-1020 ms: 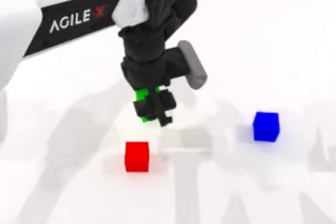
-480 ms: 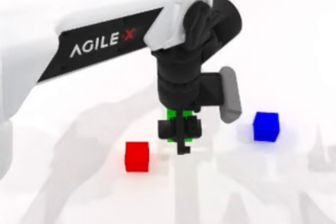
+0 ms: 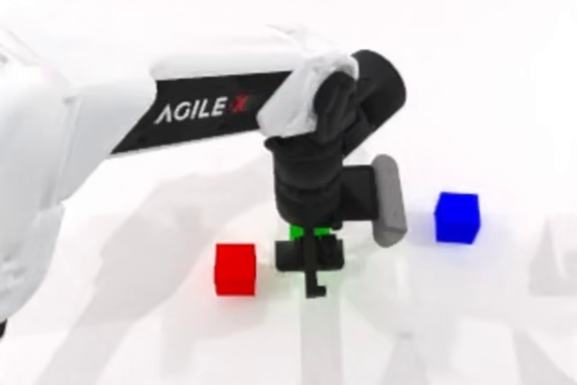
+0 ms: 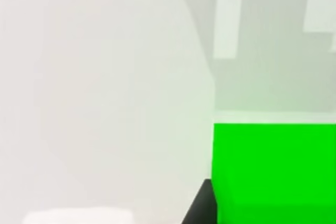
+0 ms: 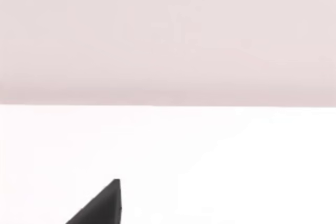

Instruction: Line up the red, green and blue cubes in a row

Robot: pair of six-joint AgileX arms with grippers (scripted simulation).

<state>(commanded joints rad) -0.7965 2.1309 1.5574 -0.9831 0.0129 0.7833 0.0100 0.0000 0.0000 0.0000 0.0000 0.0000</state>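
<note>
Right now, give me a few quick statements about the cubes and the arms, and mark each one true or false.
1. The left gripper is shut on the green cube. True.
2. The red cube lies to the right of the blue cube in the top view. False: red is on the left, blue on the right.
3. The green cube sits between the red and blue cubes. True.
4. The right gripper is working over the blue cube. False: no arm is near it; only a dark tip shows in the right wrist view.
</note>
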